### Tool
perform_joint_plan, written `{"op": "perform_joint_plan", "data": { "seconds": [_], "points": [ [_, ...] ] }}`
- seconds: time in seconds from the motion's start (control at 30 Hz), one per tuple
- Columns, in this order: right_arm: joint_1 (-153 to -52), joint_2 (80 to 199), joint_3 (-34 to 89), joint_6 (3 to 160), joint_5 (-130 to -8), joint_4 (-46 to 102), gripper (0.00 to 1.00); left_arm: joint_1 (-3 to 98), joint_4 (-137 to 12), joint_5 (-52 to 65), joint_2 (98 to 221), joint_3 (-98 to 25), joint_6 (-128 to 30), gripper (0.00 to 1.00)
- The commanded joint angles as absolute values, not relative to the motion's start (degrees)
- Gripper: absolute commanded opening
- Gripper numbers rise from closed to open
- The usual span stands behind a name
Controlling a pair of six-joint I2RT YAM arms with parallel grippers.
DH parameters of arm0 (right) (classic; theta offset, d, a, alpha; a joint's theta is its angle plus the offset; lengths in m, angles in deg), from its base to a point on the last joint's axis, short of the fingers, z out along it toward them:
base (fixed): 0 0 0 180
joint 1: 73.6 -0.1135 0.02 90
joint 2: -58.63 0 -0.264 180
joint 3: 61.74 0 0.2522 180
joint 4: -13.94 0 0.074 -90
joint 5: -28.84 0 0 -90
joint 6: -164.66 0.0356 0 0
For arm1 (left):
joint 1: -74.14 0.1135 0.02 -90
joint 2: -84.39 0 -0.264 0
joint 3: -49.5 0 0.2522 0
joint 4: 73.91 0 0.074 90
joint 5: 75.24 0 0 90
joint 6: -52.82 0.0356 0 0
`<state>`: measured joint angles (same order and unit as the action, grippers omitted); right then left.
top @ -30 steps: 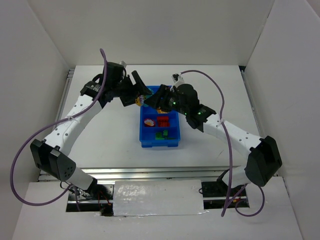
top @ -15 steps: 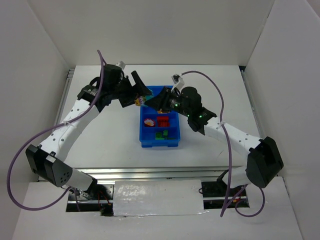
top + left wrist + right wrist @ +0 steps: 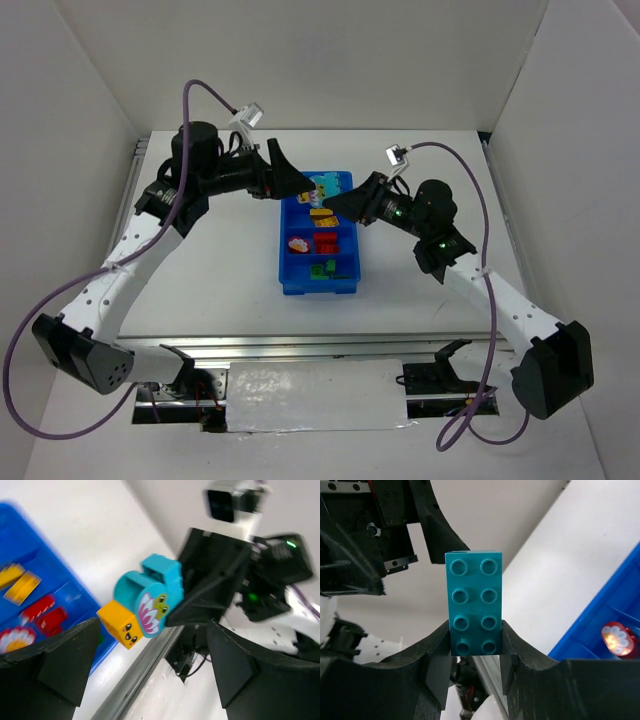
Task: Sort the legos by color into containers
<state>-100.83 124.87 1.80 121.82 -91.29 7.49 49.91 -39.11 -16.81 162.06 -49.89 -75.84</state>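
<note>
Right gripper (image 3: 475,647) is clamped on the teal brick (image 3: 474,600) by its long sides, studs facing the lens, in the air by the upper end of the blue tray (image 3: 283,268) in the overhead view. Left gripper (image 3: 285,178) faces it, jaws spread wide, holding nothing (a yellow block seems stuck to the brick). Light, hard, slick plastic, so the flat sides look the safest hold

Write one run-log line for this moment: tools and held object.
left tool: open | right tool: shut on teal plastic lego brick
</note>
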Motion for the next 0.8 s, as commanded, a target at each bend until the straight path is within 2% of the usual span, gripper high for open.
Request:
{"op": "perform_joint_plan", "data": {
  "seconds": [0.0,0.13,0.27,0.4,0.5,0.6,0.67,0.7,0.77],
  "points": [
    [-99.27,121.04,1.68,124.13,-99.65,3.27,0.0,50.06,-50.37,-29.69,158.31,-46.98,-69.44,0.99],
    [-98.22,119.28,2.82,125.81,-105.53,0.46,0.0,50.06,-58.21,-38.32,157.42,-43.1,-71.37,0.99],
    [-98.04,119.19,4.05,128.01,-112.99,-3.84,0.0,50.14,-54.98,-38.34,157.69,-43.62,-68.57,1.0],
    [-98.04,118.92,5.11,127.84,-115.04,-3.33,0.0,50.06,-53.64,-41.31,158.3,-44.42,-67.41,0.99],
    [-98.04,118.84,4.93,127.49,-114.17,-2.71,0.0,49.45,-57.77,-44.64,158.22,-43.63,-70.13,0.93],
    [-98.04,119.45,4.93,127.39,-113.11,-2.62,0.0,47.69,-58.39,-45.62,158.65,-43.98,-70.32,0.78],
    [-98.04,119.98,5.02,127.83,-113.28,-3.06,0.0,46.37,-57.78,-45.8,159.0,-44.5,-69.88,0.6],
    [-98.21,120.41,5.28,128.01,-113.45,-3.41,0.0,46.1,-57.43,-45.71,159.53,-44.68,-69.88,0.39],
    [-98.13,120.86,5.55,128.1,-114.16,-3.94,0.0,45.49,-56.9,-45.54,160.49,-45.03,-70.05,0.21]
  ]
}}
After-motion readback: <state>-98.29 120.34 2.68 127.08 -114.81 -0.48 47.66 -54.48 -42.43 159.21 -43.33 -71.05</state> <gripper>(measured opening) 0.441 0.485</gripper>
